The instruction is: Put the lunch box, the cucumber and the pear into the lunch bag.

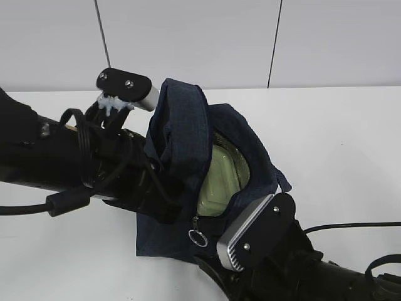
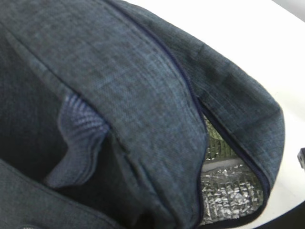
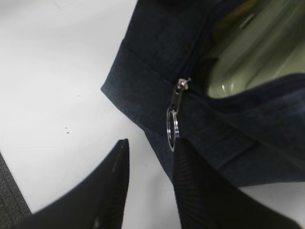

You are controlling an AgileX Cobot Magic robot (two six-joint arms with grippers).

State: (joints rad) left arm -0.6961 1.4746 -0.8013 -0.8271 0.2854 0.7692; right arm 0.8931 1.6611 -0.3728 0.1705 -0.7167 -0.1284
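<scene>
The dark navy lunch bag (image 1: 182,144) stands open mid-table, its flap raised. The lunch box (image 1: 218,182), with its sage-green lid, lies inside and also shows in the right wrist view (image 3: 248,62). The cucumber and the pear are hidden. My left arm reaches into the flap from the left. Its fingers are buried under fabric (image 2: 143,95) that bunches where they pinch it. My right gripper (image 3: 152,149) is open and empty, low by the bag's front corner. One finger (image 3: 190,176) lies against the bag just under the silver ring pull (image 3: 172,128), which also shows in the exterior view (image 1: 198,237).
Silver foil lining (image 2: 228,195) shows inside the bag's mouth. My right arm's wrist camera (image 1: 254,232) sits close against the bag's front right. White table (image 1: 338,138) lies to the right of the bag and behind it.
</scene>
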